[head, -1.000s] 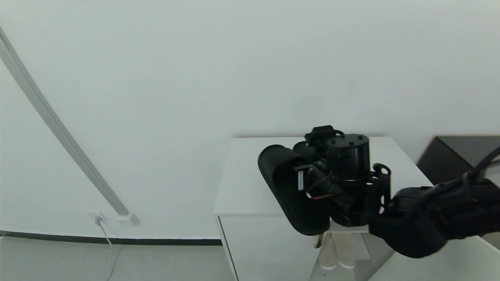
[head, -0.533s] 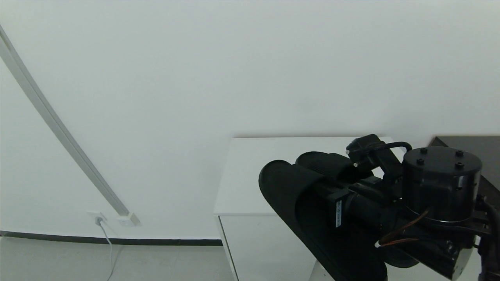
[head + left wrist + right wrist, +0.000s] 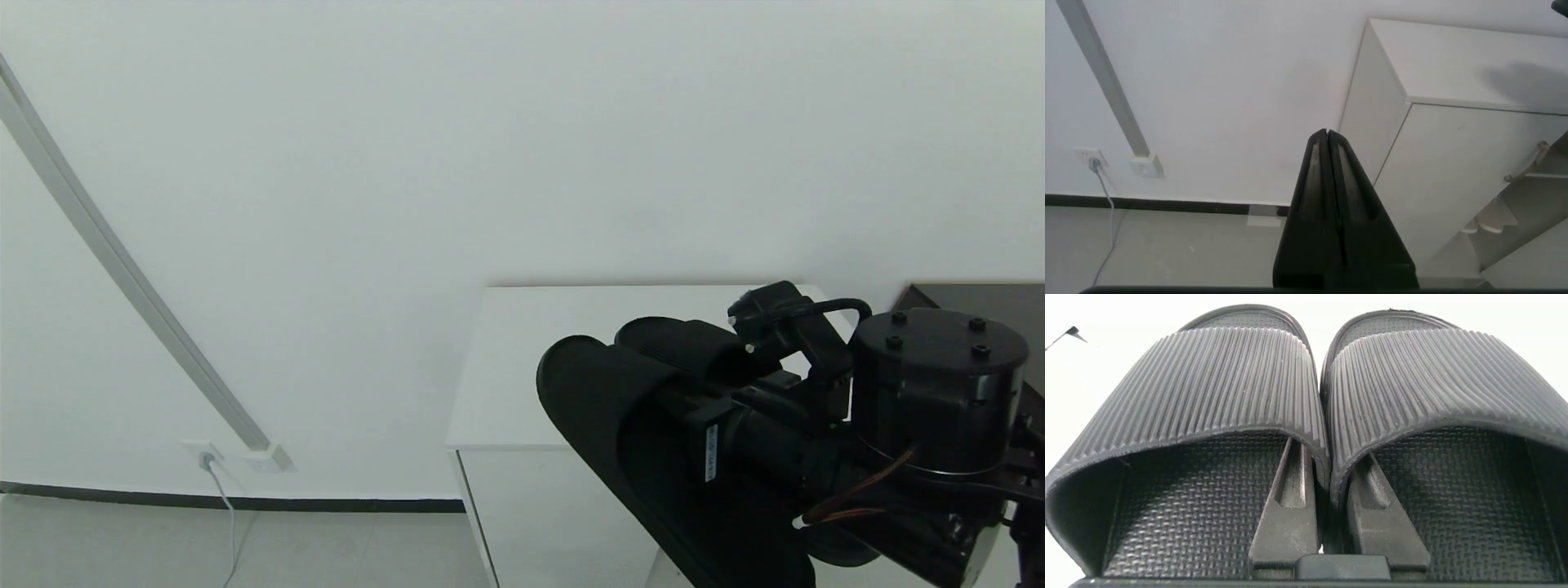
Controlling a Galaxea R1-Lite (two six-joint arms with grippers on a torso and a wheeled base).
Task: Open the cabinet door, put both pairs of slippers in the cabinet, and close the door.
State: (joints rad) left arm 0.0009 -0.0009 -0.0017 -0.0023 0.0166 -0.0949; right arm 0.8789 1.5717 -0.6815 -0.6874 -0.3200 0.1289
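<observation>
A pair of black slippers (image 3: 612,408) hangs in front of the white cabinet (image 3: 522,367), held by my right gripper (image 3: 694,408). In the right wrist view, the right gripper (image 3: 1327,469) is shut on the two inner strap edges, one finger (image 3: 1286,506) inside each black slipper (image 3: 1208,392). My left gripper (image 3: 1328,143) is shut and empty, off the cabinet's (image 3: 1437,171) left corner. The cabinet's left door carries a handle (image 3: 1527,163). Beside it the open compartment shows a pair of white slippers (image 3: 1490,222) on a shelf.
A wall socket with a cable (image 3: 204,459) sits low on the white wall, and a slanted conduit (image 3: 122,269) runs above it. A dark piece of furniture (image 3: 980,296) stands to the cabinet's right. Grey floor lies left of the cabinet.
My right arm with the black slippers has swung right and closer to the head camera, now covering the open compartment and white slippers. Over the last half second it barely shifted.
</observation>
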